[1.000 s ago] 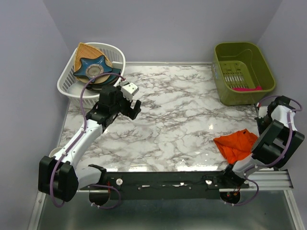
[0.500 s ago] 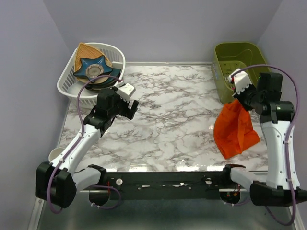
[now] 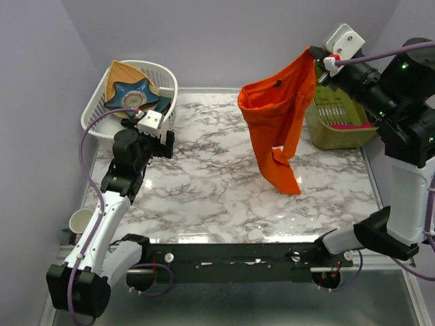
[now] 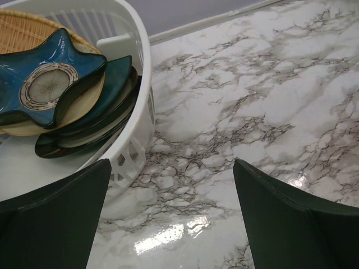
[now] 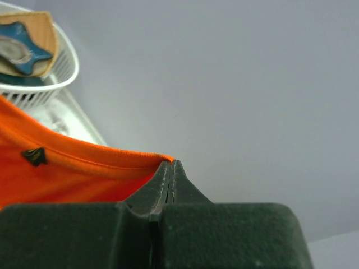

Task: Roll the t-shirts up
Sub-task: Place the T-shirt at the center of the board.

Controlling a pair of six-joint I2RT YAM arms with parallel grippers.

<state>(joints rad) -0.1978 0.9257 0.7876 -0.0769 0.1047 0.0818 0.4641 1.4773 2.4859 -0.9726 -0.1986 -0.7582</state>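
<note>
Top view, progress: You have not started any rolling. The orange t-shirt (image 3: 275, 129) hangs bunched in the air over the right half of the marble table (image 3: 204, 190), to the left of the green bin (image 3: 333, 136). I cannot tell whether its lowest corner touches the tabletop.
Top view, what is left: As I judge it, nearly everything. You need to spread the shirt flat, fold it narrow and roll it.
Top view, right gripper (image 3: 314, 56): It is raised high and pinches the shirt's top edge.
Top view, left gripper (image 3: 165, 140): It is by the white basket (image 3: 92, 115) and well apart from the shirt.
Left wrist view, left gripper (image 4: 171, 168): Its jaws are spread wide and hold nothing. Bare marble lies between them, and the basket with the blue star-shaped dish (image 4: 50, 84) is just beside them.
Right wrist view, right gripper (image 5: 170, 165): Its jaws are pressed together on a thin hem of the orange fabric, which drapes away to the left with a small dark tag (image 5: 35, 156) showing.
</note>
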